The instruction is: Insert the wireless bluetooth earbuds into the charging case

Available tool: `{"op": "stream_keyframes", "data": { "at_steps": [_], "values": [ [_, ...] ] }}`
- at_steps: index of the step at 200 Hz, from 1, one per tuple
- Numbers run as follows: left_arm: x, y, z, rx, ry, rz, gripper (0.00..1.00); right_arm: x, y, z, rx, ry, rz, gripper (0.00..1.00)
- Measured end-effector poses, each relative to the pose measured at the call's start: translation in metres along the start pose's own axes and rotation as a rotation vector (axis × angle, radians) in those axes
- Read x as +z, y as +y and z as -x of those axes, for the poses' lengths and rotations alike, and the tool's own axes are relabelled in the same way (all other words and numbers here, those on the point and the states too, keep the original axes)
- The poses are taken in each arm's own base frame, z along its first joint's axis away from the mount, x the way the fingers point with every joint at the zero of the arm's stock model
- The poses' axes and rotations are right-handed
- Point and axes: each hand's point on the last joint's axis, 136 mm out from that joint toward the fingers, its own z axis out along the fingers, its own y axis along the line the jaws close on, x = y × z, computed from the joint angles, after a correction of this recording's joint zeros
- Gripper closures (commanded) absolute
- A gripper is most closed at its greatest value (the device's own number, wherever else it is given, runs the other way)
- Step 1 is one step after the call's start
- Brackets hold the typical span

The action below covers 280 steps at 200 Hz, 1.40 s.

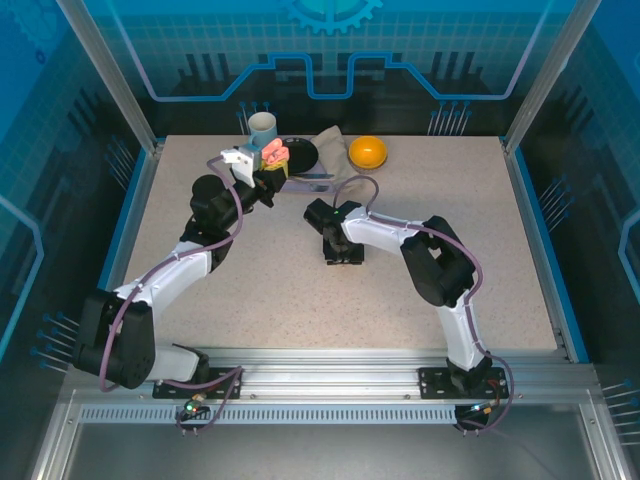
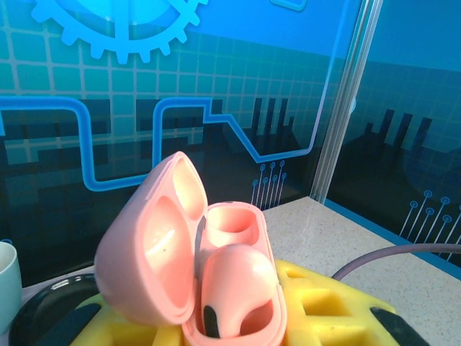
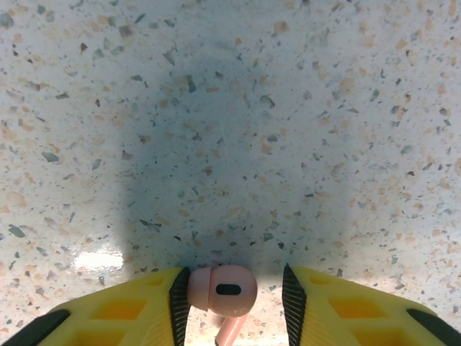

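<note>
At upper left-centre of the top view, the L gripper [image 1: 275, 163] is clamped tight on the pink charging case [image 2: 189, 267] — lid swung open toward frame-left, one pink earbud [image 2: 238, 282] seated in the near well, far well empty. Mid-frame in that view, the R gripper [image 1: 343, 255] points down at the speckled table [image 3: 230, 108]. At bottom centre of its wrist cam, a 2nd pink earbud [image 3: 223, 290] sits btwn the black pads [image 3: 291, 303] — jaws partly open, frame-left pad touching it, gap on the other side.

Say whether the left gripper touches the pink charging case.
Touching: left wrist view shows the pink charging case wedged between the yellow fingers of the left gripper.
</note>
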Motion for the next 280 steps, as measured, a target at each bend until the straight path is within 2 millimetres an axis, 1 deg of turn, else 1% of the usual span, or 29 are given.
{"op": "stream_keyframes", "data": {
  "at_steps": [89,137,206,235,280],
  "values": [
    [0.000,0.000,0.000,0.000,0.001,-0.001,1.00,0.002,0.001,0.001,0.012,0.012,0.020,0.60],
    [0.002,0.001,-0.005,-0.003,0.009,0.001,1.00,0.002,0.003,0.001,-0.003,0.012,0.034,0.68],
    [0.002,0.001,-0.006,-0.004,0.011,0.001,1.00,0.002,0.004,0.002,-0.009,0.018,0.050,0.71],
    [0.003,0.000,-0.006,-0.004,0.012,-0.002,1.00,0.001,0.000,0.003,-0.003,-0.008,0.061,0.70],
    [0.003,-0.001,-0.006,-0.004,0.012,-0.004,1.00,0.003,-0.011,0.014,-0.006,-0.034,0.046,0.70]
  ]
}}
